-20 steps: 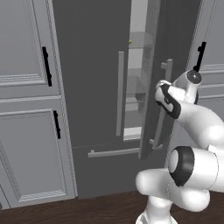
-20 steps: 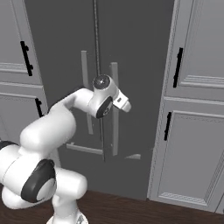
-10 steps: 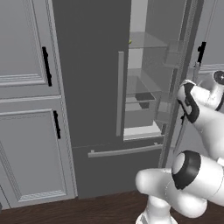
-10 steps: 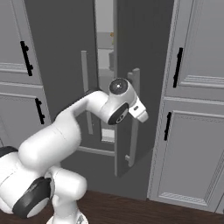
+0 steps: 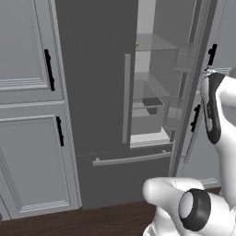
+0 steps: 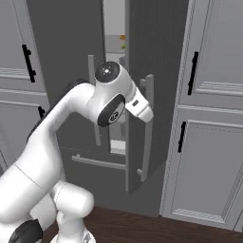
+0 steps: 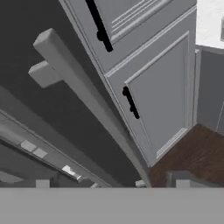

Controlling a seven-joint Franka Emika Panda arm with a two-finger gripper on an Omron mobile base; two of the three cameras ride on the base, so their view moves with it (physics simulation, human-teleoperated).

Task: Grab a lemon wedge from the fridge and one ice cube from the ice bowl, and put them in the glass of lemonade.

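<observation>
Swung further out than half a second ago, the right door of the fridge (image 5: 97, 92) now stands well open, its edge turned toward the left base camera, and more of the pale interior shows between the two doors. The arm's white forearm has moved right with the door and now sits at the right edge of the left base view.

In the right base view the arm's wrist lies against the open door's long bar handle (image 6: 148, 128), on the door's outer face near its free edge. The gripper itself is hidden there behind the wrist, but the hand view looks along the handle (image 7: 83, 94) and shows the finger tips wide apart, so the jaws are open.

Inside the fridge, clear shelves and a door bin (image 5: 184, 56) are visible. A tiny yellow-green speck, likely the lemon wedge (image 5: 137, 44), sits at the left edge of the upper shelf, just behind the closed left door's edge. In the right base view an orange spot (image 6: 122, 37) shows above it.

Light grey panelled cabinets (image 5: 27, 92) with black handles flank the fridge on both sides, above a dark wood floor (image 6: 156, 230).
</observation>
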